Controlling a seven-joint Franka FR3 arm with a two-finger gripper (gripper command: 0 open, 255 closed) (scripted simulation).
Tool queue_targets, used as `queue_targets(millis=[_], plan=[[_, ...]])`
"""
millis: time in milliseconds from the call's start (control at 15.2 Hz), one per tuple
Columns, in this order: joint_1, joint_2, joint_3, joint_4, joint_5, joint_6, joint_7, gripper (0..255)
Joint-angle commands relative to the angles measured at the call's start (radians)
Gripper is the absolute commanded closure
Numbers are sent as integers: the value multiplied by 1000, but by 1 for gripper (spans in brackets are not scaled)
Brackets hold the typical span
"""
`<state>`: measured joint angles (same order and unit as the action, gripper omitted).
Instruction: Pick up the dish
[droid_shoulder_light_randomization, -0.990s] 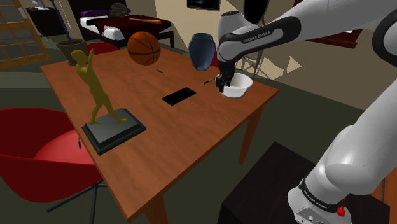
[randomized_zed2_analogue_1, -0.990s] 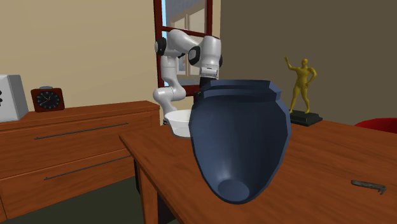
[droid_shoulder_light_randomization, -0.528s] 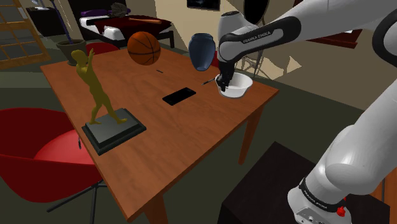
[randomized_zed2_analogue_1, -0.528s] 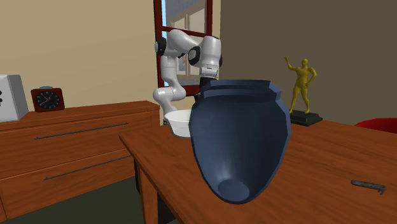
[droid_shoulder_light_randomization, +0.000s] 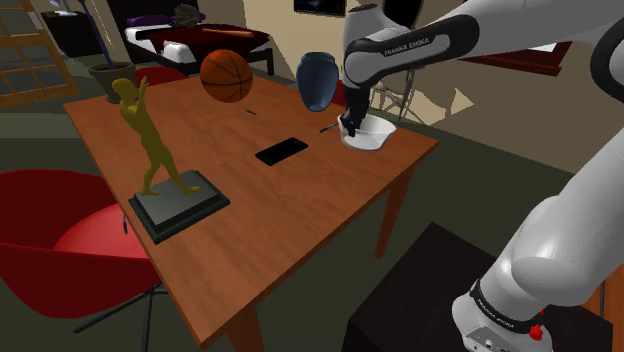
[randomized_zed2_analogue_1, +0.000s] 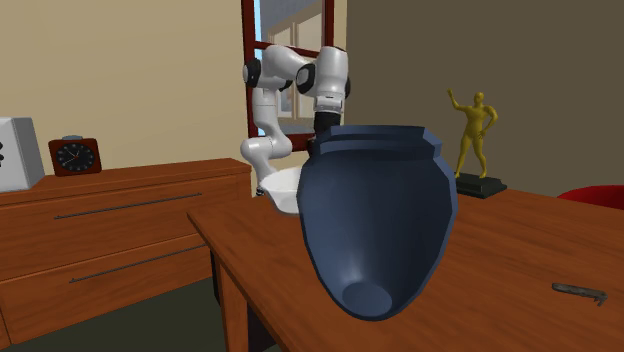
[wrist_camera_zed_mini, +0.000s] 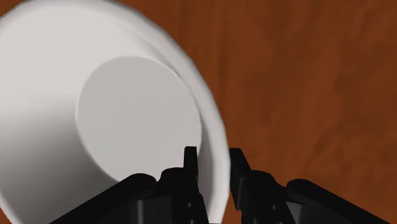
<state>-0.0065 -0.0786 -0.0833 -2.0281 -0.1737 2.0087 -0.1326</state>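
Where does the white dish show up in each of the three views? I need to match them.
Shoulder view: white dish near the table's far right corner, right of the blue vase.
Second exterior view: dish peeking out left of the large blue vase, below the arm.
Wrist view: dish directly ahead of the gripper, which clasps its rim.
Shared landmark: the wooden table.
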Motion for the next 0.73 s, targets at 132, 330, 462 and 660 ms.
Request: queue_targets(millis=[132, 330, 462, 660], plan=[[1, -12, 1, 41, 3, -52, -7, 255], [2, -16, 2, 76, 5, -91, -13, 255], [2, -18, 3, 100, 6, -117, -17, 255], [2, -19, 3, 115, 7, -132, -19, 255]])
